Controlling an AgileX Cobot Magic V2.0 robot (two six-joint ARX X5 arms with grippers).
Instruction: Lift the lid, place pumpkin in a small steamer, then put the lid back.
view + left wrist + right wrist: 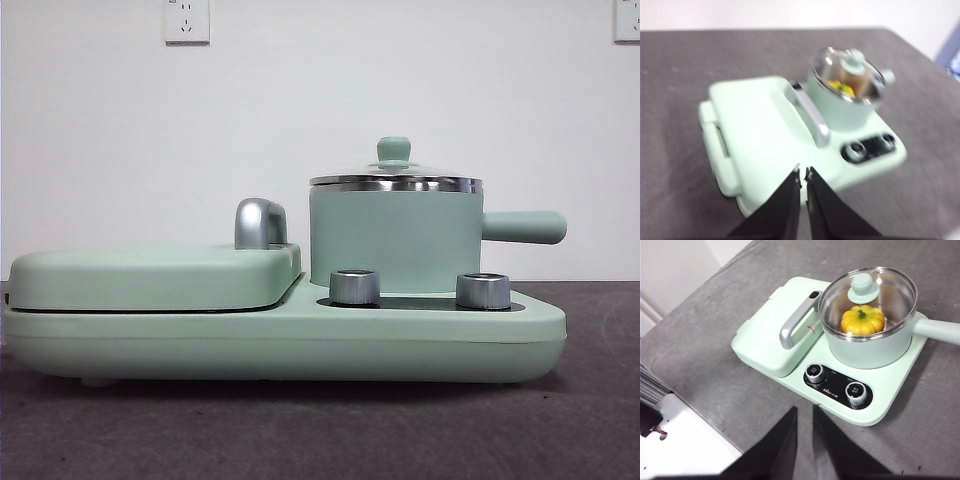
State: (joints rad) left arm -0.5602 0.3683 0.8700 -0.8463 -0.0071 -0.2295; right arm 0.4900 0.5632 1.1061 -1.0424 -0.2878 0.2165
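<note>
Sitting on the right half of a mint-green cooker [300, 345], the small steamer [395, 240] has its lid [394, 180] resting squarely on the chrome rim, knob up. Through the glass of the lid, the right wrist view shows the pumpkin [862, 320] lying inside the pot, green stem upward. The steamer's straight handle [525, 227] sticks out to the side. Beside the pot, the wide flat cover [150, 275] with its chrome handle [260, 222] lies closed over the other half of the cooker, and two silver dials [354, 287] stand in front of the pot. The cooker rests on a grey tabletop [320, 430]. The left gripper [803, 172] hangs high in front of the cooker, fingers nearly together and holding nothing. The right gripper [805, 412] hangs over the tabletop near the dials, fingers a narrow gap apart, also empty.
</note>
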